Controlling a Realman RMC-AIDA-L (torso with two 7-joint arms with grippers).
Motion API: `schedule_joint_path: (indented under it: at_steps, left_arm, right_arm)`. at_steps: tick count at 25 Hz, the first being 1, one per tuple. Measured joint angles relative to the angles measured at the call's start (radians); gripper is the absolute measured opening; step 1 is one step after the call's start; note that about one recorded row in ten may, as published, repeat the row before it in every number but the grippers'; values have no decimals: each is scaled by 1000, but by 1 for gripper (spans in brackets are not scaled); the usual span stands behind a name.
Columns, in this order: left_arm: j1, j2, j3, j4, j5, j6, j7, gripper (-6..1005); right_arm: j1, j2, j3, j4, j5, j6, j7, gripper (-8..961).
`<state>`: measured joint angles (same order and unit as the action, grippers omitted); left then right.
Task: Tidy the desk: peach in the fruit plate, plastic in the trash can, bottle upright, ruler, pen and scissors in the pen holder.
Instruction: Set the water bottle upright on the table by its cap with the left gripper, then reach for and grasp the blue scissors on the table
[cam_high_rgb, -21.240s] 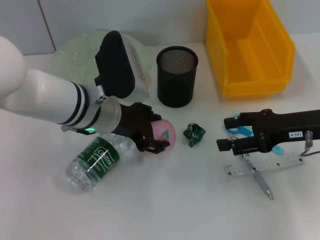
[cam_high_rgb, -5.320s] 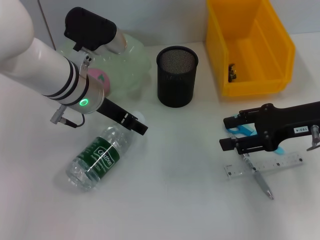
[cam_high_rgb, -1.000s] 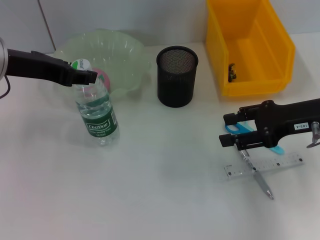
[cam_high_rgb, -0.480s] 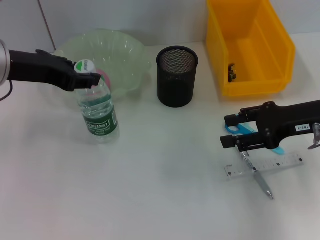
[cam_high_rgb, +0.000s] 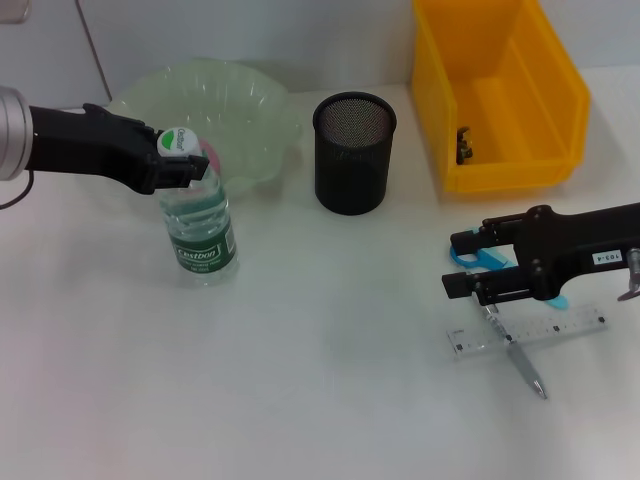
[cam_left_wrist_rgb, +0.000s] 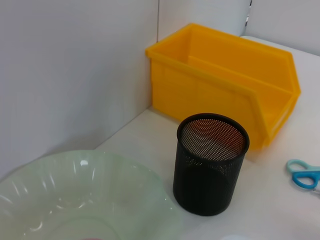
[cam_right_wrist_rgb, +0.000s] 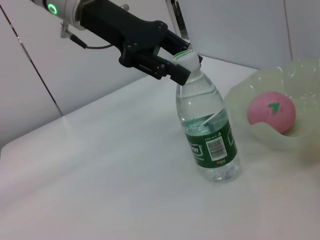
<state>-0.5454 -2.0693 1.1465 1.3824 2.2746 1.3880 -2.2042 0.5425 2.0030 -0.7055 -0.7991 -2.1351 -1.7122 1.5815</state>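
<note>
The clear water bottle (cam_high_rgb: 200, 235) stands nearly upright on the table in front of the pale green fruit plate (cam_high_rgb: 240, 95). My left gripper (cam_high_rgb: 182, 162) is shut on its white cap and neck; the right wrist view shows the same grip, left gripper (cam_right_wrist_rgb: 181, 64) on bottle (cam_right_wrist_rgb: 207, 130). The pink peach (cam_right_wrist_rgb: 272, 112) lies in the plate (cam_right_wrist_rgb: 300, 80). A dark plastic scrap (cam_high_rgb: 463, 143) sits inside the yellow trash can (cam_high_rgb: 520, 150). My right gripper (cam_high_rgb: 462, 264) hovers open over the blue scissors (cam_high_rgb: 482, 259), beside the clear ruler (cam_high_rgb: 530, 335) and pen (cam_high_rgb: 522, 368).
The black mesh pen holder (cam_high_rgb: 354, 152) stands between the plate and the trash can, also seen as pen holder (cam_left_wrist_rgb: 210, 162) in the left wrist view. White wall runs behind the table.
The left gripper and the bottle's cap shifted a little to the right, bringing the bottle closer to vertical. The right arm has stayed where it was.
</note>
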Motion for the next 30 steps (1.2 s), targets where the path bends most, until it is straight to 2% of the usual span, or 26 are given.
schedule_joint_path:
  at_steps: [21,26,30]
  left_arm:
    - [-1,1,-6,-13,0,0,9,531]
    - [1,3,-14,-13,-25,1,11,723]
    - [17,6,-67,-13,-95,40,52,780]
  right_arm:
    - [-1,2,0,0,0,0,0,688]
    - [-1,1,0,1,0,0,0,688]
    - [-1,1,0,0,0,0,0,688]
